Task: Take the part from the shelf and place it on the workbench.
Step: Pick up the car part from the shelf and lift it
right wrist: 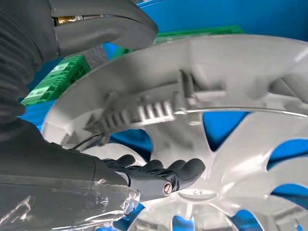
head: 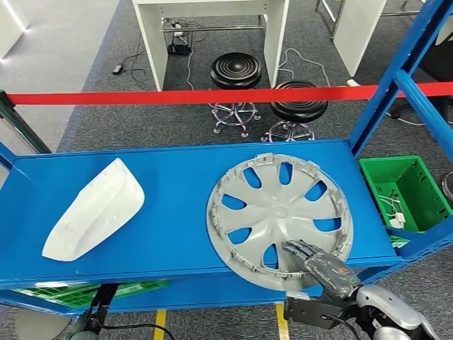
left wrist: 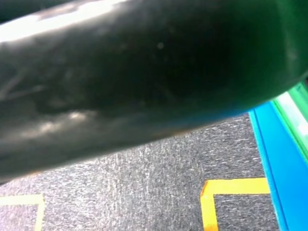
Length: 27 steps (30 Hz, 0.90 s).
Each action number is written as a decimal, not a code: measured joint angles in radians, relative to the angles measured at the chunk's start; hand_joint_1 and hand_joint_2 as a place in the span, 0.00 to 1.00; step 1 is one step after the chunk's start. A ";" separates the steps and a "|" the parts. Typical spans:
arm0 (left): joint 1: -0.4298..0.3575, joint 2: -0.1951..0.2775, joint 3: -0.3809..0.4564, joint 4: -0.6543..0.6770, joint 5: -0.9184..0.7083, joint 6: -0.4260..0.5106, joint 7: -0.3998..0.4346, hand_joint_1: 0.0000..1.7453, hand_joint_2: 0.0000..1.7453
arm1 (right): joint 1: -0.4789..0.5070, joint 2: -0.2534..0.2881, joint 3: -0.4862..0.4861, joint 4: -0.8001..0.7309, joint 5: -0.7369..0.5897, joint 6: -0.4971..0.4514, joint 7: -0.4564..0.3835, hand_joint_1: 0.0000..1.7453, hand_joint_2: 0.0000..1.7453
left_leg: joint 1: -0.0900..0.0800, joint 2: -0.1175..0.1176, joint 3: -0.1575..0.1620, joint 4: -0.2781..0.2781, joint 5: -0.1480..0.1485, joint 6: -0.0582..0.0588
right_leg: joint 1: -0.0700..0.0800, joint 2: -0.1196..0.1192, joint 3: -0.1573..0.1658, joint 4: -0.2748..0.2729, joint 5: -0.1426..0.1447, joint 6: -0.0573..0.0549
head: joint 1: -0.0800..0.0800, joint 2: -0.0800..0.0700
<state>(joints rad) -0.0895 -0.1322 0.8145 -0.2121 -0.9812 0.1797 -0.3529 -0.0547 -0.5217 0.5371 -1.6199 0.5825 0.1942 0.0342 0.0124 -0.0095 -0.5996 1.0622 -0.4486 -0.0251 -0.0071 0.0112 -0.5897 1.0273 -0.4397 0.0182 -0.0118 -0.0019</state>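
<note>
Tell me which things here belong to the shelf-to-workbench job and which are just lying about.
Job: hubcap; shelf it lies on; right robot hand, thumb just outside the hubcap's rim, fingers on top.

Lying about: white cover; green bin; two stools; red tape.

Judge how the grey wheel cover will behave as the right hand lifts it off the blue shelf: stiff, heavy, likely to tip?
The wheel cover looks like thin moulded plastic with open slots, so probably light and slightly flexible. The right hand grips only its near rim, so the far side may sag or tilt. The small clips along its edge look breakable.
</note>
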 joint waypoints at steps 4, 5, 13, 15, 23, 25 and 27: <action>-0.001 -0.001 0.001 0.000 -0.001 0.000 0.000 0.00 0.00 | -0.004 -0.002 -0.002 0.011 -0.001 0.002 0.002 0.00 1.00 | 0.000 -0.003 0.021 -0.054 0.005 0.021 | 0.003 0.002 -0.004 -0.005 0.003 0.020 | 0.000 0.000; 0.000 -0.001 0.001 0.000 -0.002 0.000 0.000 0.00 0.00 | -0.004 -0.003 -0.002 0.013 -0.001 0.003 0.002 0.00 1.00 | 0.001 -0.002 0.022 -0.055 0.007 0.028 | 0.002 0.001 -0.009 0.004 -0.004 0.025 | 0.001 0.000; -0.001 0.000 0.003 0.000 -0.005 0.000 0.001 0.00 0.00 | -0.013 -0.005 -0.001 0.037 -0.018 0.020 0.005 0.01 1.00 | -0.003 0.000 0.030 -0.056 0.004 0.045 | -0.001 -0.003 -0.097 0.187 -0.056 0.034 | 0.010 0.000; -0.002 0.000 0.003 0.000 -0.006 0.000 0.001 0.00 0.00 | -0.020 -0.006 -0.001 0.041 -0.021 0.026 0.005 0.19 1.00 | -0.004 -0.001 0.034 -0.055 0.001 0.040 | 0.001 -0.003 -0.028 0.053 -0.007 0.028 | 0.009 0.000; -0.003 -0.002 0.003 0.000 -0.006 0.000 0.002 0.00 0.00 | -0.040 -0.007 0.001 0.046 -0.034 0.033 0.004 1.00 1.00 | -0.002 0.000 -0.023 0.068 -0.078 0.001 | -0.001 -0.004 0.006 -0.015 0.010 -0.008 | 0.002 0.000; -0.002 -0.001 0.004 0.000 -0.006 0.000 0.003 0.00 0.00 | -0.039 -0.007 0.001 0.048 -0.034 0.033 0.003 1.00 1.00 | -0.001 0.000 -0.080 0.190 -0.128 -0.004 | -0.002 -0.004 0.005 -0.015 0.011 -0.009 | 0.002 0.000; 0.000 0.000 0.005 0.000 -0.005 0.000 0.004 0.00 0.00 | -0.039 -0.007 0.001 0.050 -0.034 0.033 0.001 1.00 1.00 | 0.001 0.001 -0.087 0.204 -0.109 -0.008 | -0.004 -0.004 0.005 -0.015 0.011 -0.008 | 0.002 0.000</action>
<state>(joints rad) -0.0894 -0.1325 0.8191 -0.2121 -0.9866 0.1793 -0.3489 -0.0941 -0.5291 0.5385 -1.5700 0.5483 0.2267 0.0354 0.0131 -0.0090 -0.6861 1.2660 -0.5571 -0.0327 -0.0115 0.0072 -0.5846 1.0128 -0.4287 0.0103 -0.0101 -0.0019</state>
